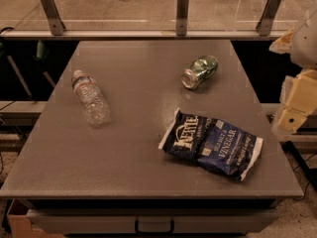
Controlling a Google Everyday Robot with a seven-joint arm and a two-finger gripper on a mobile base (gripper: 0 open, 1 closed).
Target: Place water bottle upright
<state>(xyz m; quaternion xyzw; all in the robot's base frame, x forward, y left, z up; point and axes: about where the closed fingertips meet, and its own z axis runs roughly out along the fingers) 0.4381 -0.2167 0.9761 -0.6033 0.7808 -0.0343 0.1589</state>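
Note:
The water bottle is a small clear ribbed plastic bottle with a white cap and a white label with a red band. It lies on its side on the left part of the grey table, with its cap pointing to the far left. My gripper is at the right edge of the view, beside the table's right edge. It is far from the bottle and holds nothing that I can see.
A green metal can lies on its side at the back right of the table. A dark blue chip bag lies flat at the front right. A glass railing with metal posts runs behind the table.

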